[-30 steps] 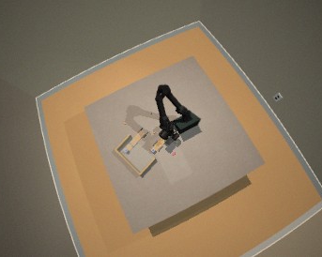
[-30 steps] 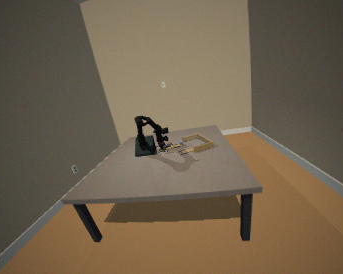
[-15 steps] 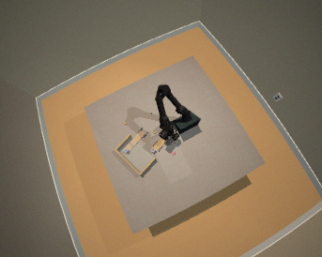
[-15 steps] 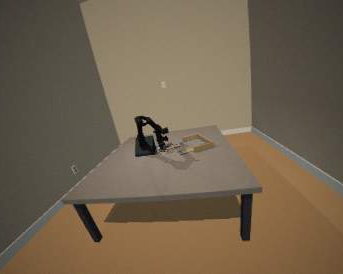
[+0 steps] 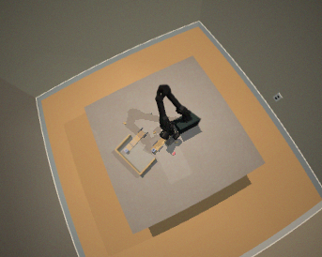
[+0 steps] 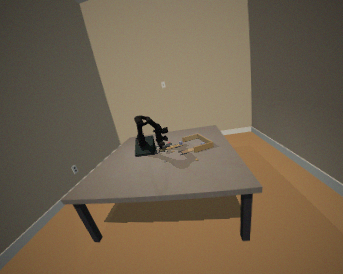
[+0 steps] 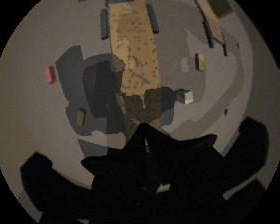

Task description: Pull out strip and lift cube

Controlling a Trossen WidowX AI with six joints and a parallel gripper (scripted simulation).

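A speckled tan strip (image 5: 159, 144) (image 7: 136, 55) runs away from my gripper between two short dark rails, its near end in shadow. A blue cube (image 5: 154, 150) is at its far end, cut off at the top of the wrist view. A second tan strip (image 5: 139, 137) (image 7: 209, 19) lies off to one side, with another bluish cube (image 5: 126, 151) near its far end. No label can be read on either cube. My gripper (image 7: 143, 125) is shut, with nothing seen between its fingertips. The tips appear over the speckled strip's near end; whether they touch it is hidden.
A wooden-walled tray (image 5: 146, 166) (image 6: 204, 146) stands beyond the strips. A red block (image 5: 174, 154) (image 7: 50, 75) and a brown block (image 7: 81, 116) lie left of the speckled strip in the wrist view. A pale block (image 7: 185, 96) and a tan block (image 7: 200, 62) lie right of it.
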